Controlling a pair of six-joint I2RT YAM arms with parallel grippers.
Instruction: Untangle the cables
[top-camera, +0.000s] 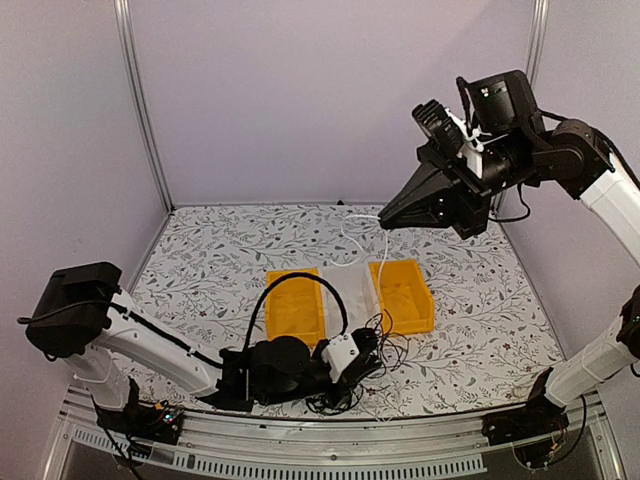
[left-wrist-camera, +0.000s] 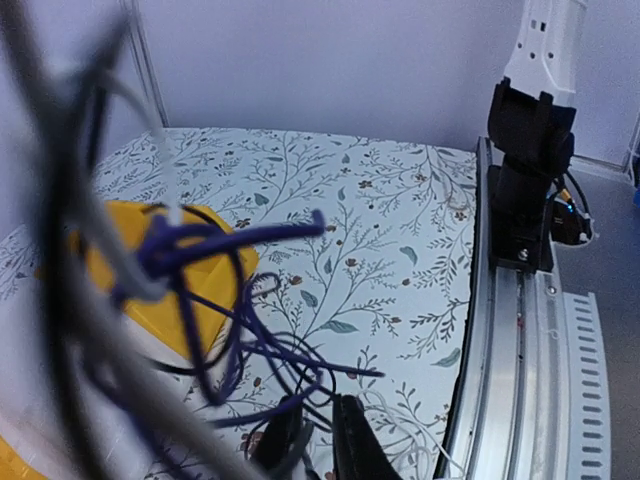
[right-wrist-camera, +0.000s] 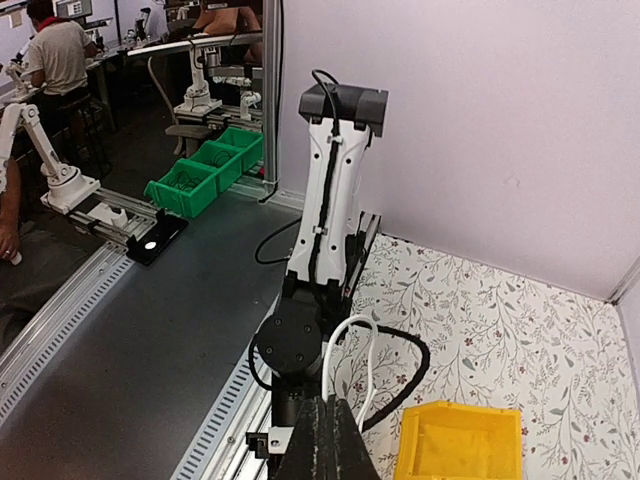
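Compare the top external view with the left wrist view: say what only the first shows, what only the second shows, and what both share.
Only the top external view shows most of both arms, the right gripper raised high and shut on a white cable, and two yellow bins side by side. Only the left wrist view shows that several strands are purple, and the left gripper seemingly pinching dark strands. Both show the cable tangle, yellow bin plastic, the flowered table and the right arm's base.

High rear overview, close wrist views, shared table (top-camera: 200, 255)
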